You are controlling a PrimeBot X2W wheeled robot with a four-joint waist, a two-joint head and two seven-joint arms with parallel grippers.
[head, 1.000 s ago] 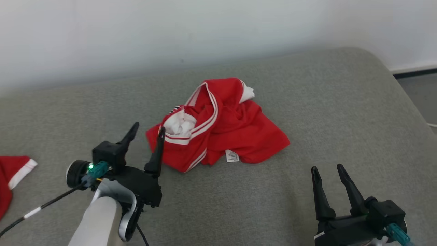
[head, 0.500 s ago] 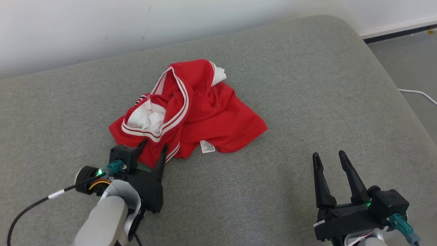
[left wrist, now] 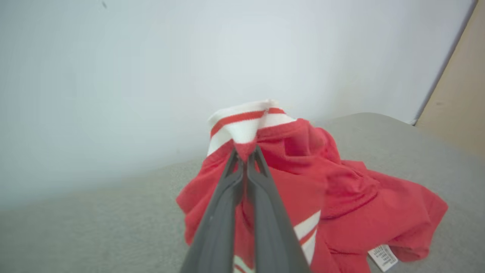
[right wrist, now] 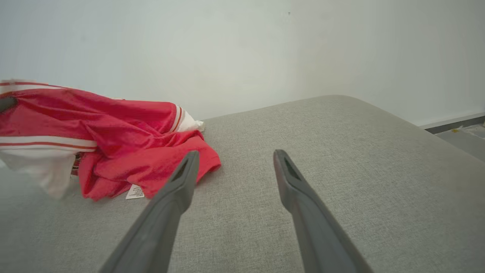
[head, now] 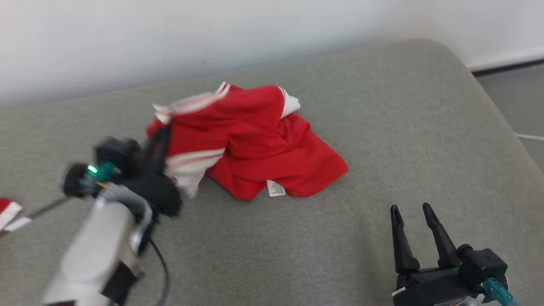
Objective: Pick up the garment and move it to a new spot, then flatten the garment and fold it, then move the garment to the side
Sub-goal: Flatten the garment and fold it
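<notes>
My left pincer [left wrist: 245,153] pinches the garment [head: 272,144] by its striped edge, held raised; the rest lies mid-couch [head: 403,127], near the wall [head: 255,34]. Right pincer [head: 410,209] is spread over bare couch, whose rounded edge falls away rightward. The head view blurs my left arm.

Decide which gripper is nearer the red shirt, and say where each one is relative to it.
Left. The left gripper is shut on the striped edge of the red shirt. The right gripper is open, apart from it, off to its right.
</notes>
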